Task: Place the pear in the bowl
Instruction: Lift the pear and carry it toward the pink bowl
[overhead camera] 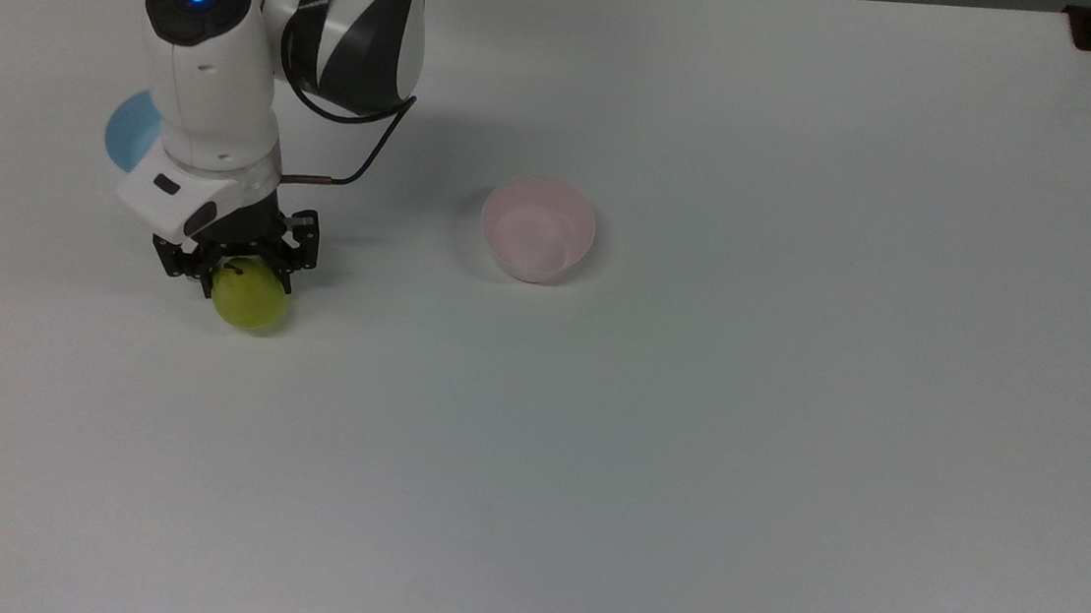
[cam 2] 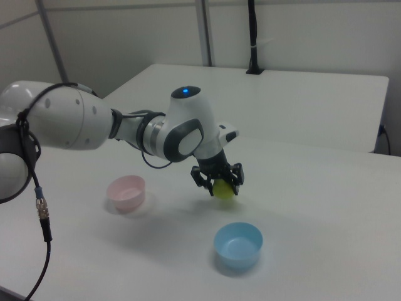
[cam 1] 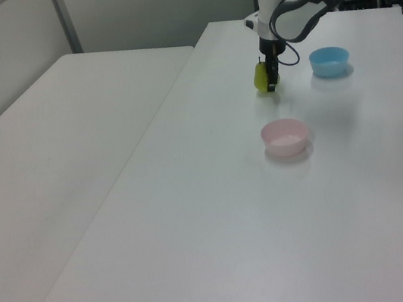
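Observation:
The yellow-green pear (overhead camera: 252, 307) sits between the black fingers of my gripper (overhead camera: 248, 278), which is shut on its upper part, at the top view's left. In the left view the pear (cam 1: 261, 79) hangs at the gripper (cam 1: 270, 83) just above the table. In the right view the pear (cam 2: 225, 190) shows under the gripper (cam 2: 218, 184). The pale pink bowl (overhead camera: 538, 227) stands empty to the top view's right of the pear, well apart from it, and appears as the pink bowl (cam 1: 285, 137) nearer the camera in the left view and the pink bowl (cam 2: 126, 190) at the right view's left.
A light blue bowl (overhead camera: 130, 128) stands behind the arm at the top view's left, also the blue bowl (cam 1: 329, 60) and blue bowl (cam 2: 237, 245). The white table (overhead camera: 695, 408) stretches wide around. A second white table (cam 1: 49, 160) adjoins it at the left view's left.

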{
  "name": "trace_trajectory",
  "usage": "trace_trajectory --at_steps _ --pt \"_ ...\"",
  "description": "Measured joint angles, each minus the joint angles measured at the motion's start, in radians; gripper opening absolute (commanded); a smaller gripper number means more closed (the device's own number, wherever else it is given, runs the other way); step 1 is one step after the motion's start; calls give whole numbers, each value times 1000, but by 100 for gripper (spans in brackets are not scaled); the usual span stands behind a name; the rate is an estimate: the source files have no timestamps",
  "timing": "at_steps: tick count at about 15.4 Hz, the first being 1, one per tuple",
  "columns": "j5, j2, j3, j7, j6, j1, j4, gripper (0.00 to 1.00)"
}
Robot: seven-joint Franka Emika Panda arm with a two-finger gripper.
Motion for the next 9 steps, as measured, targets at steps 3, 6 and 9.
trace_trajectory --at_steps 3,6,9 --pt "22 -61 1 0 -54 3 2 5" --pt "66 -150 6 2 -139 25 5 5" --pt "93 -220 8 55 -249 72 47 5"
